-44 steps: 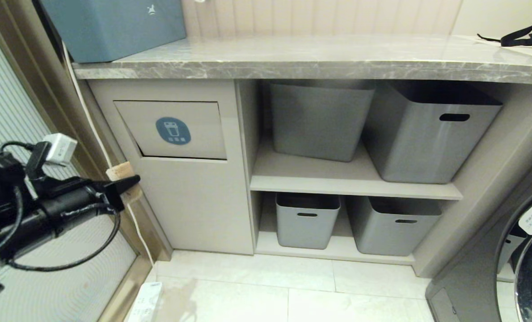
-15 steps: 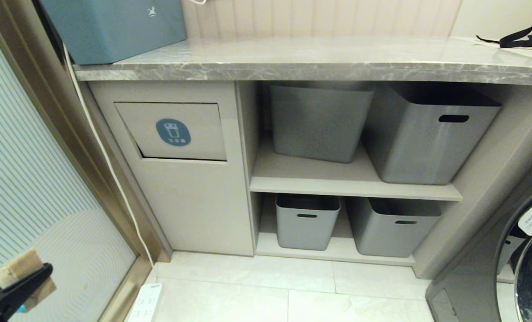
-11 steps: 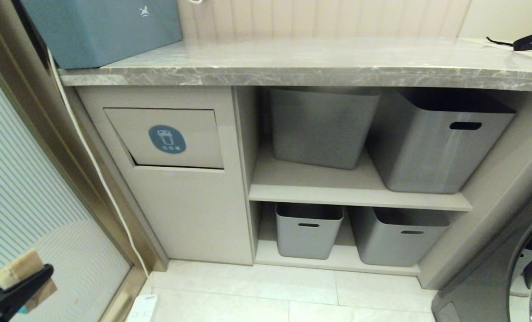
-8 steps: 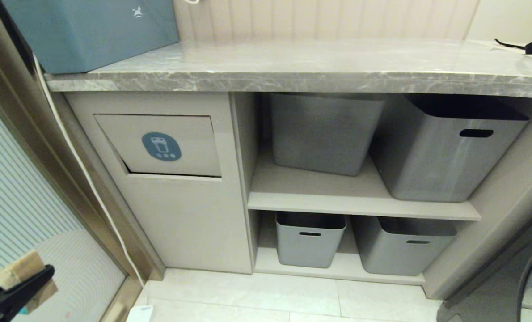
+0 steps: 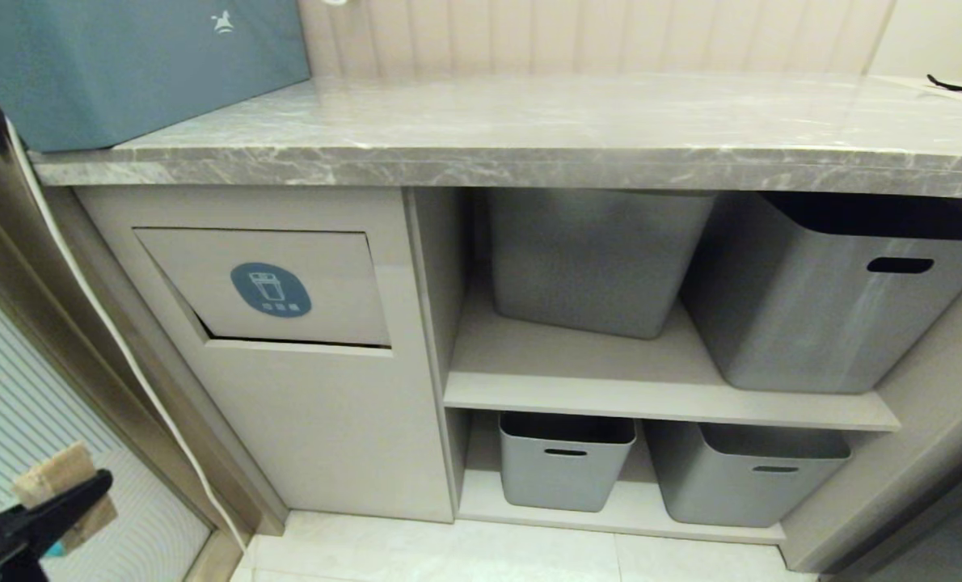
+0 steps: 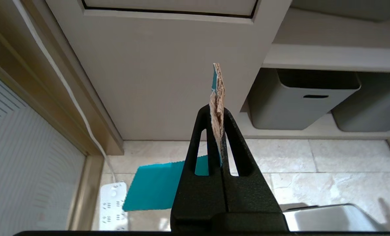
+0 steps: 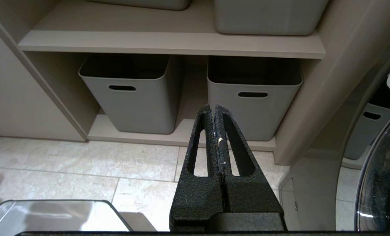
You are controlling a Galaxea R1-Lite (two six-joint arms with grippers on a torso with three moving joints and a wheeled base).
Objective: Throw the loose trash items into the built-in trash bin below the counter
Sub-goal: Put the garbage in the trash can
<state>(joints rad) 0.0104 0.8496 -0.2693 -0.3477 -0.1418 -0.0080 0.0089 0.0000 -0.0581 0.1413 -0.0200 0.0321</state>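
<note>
My left pincer (image 5: 85, 493) grips the tan cardboard piece (image 5: 61, 489), low at the near left, well apart from the trash bin flap (image 5: 267, 287). My right pincer (image 7: 214, 109) is pressed shut, holding nothing.

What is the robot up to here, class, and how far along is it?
The left gripper, low at the left of the head view, is shut on a small folded tan cardboard piece with a turquoise face. It is below and left of the built-in trash bin, whose flap looks nearly closed, so the scrap is not yet thrown in. The right gripper is shut and empty, near the floor facing the lower grey tubs.
</note>
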